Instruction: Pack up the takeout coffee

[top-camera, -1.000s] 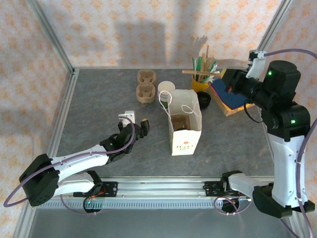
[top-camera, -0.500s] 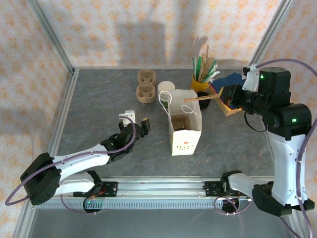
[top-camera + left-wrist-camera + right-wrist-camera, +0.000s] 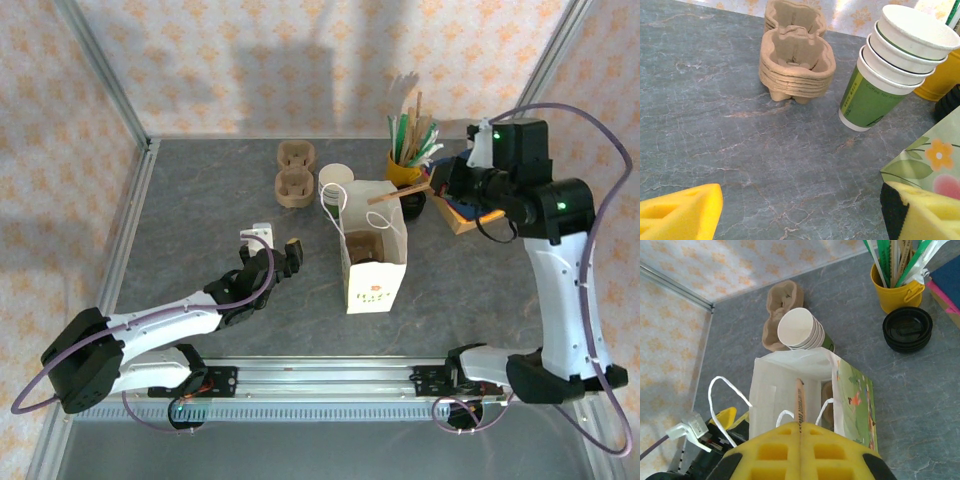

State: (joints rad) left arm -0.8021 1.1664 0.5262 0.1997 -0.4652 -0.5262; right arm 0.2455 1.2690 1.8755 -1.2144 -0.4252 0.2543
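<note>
The grey bench (image 3: 200, 200) carries everything. The right arm (image 3: 555, 260) reaches in from the right. The right jaws are closed on a wooden stick (image 3: 799, 405), pinched between the yellow pads (image 3: 770, 452), and the stick's free end hangs over the open mouth of the bag (image 3: 378, 285). The left arm (image 3: 170, 320) lies low across the bench towards the bag's left side. The left jaws stand wide apart with nothing between them, apart from the bag.

The bag stands upright near the middle of the bench, white handles up. Behind it to the left is a stack of pulp carriers (image 3: 797, 60), and a stack of lidless cups (image 3: 885, 65) stands just beside them. A yellow pot (image 3: 892, 292) of sticks and straws sits behind the bag to the right, with a stack of black lids (image 3: 907, 329) just in front of it.

The coffee (image 3: 371, 249) seems to be the dark round shape low inside the bag, but it is too dim to be sure.
</note>
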